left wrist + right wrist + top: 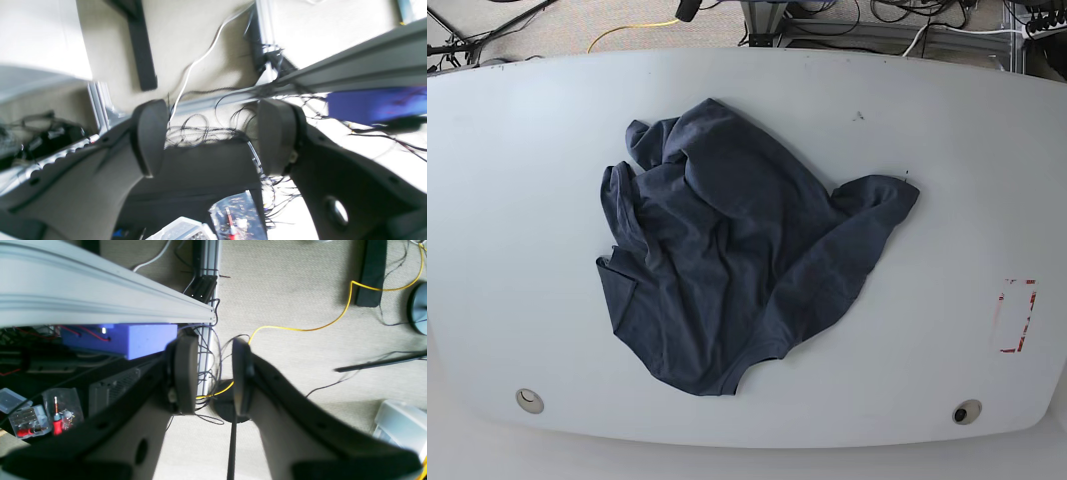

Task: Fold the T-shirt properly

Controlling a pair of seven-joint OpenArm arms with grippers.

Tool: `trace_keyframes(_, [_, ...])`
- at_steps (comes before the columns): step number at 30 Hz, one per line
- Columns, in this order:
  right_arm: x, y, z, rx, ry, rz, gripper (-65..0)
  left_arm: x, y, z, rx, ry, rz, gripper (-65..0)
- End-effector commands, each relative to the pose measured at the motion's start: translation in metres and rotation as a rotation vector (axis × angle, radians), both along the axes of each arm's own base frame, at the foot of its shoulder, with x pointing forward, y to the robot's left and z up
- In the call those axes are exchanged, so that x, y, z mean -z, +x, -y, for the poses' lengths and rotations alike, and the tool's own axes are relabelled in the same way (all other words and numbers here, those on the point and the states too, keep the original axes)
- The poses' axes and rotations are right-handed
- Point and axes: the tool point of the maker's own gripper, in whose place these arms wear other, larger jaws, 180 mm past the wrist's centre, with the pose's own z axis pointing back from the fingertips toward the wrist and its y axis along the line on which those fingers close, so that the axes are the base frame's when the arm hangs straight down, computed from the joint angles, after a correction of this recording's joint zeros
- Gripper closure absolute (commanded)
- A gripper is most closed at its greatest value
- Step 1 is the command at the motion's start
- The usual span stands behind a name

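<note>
Left gripper [213, 136] fills the near field of its wrist view: two dark pads set wide apart, nothing between them, only floor, loose black wires [196, 130] and a grey rail [350, 71] behind. Blurred. Right gripper [210, 375] likewise close to its lens: jaws at a narrower gap but plainly apart, empty; a yellow cable [300, 328] on carpet and a blue box [133, 338] show past them. Neither gripper touches cloth. Both look off the table; neither arm shows in the base view.

T-shirt [737, 250]: dark blue, crumpled in a loose heap on the white table [947, 150], roughly centre, a little toward the base view's left. One flap reaches out toward the right edge; the bottom hem sags toward the near edge. Folds overlap; sleeves and collar not clearly told apart. No lettering visible.

Judgement: task not yet begun in effect; no fold made, shirt unspread. Step in hand reads as the approach. Next move calls for bringing both arms over the table, picking two separable edges or corners of the heap, and pulling the cloth flat before any folding. Risk: pinching several layers at once in the bunched left part.
</note>
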Motion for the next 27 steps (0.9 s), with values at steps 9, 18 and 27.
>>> trace_keyframes(9, [-0.069,0.023,0.018,0.011,0.093,0.121,-17.3,-0.075,0.05,-0.027,-0.176,-0.058,0.22,-38.8])
trace_keyframes(18, [-0.092,0.066,0.014,0.004,0.132,0.25,-17.6,-0.087,0.054,-0.058,-0.241,-0.02,0.258,-38.9])
trace_keyframes(27, [-0.1,0.117,0.01,0.008,0.147,0.39,-17.9,-0.094,0.095,-0.066,-0.243,-0.009,0.38,-44.2])
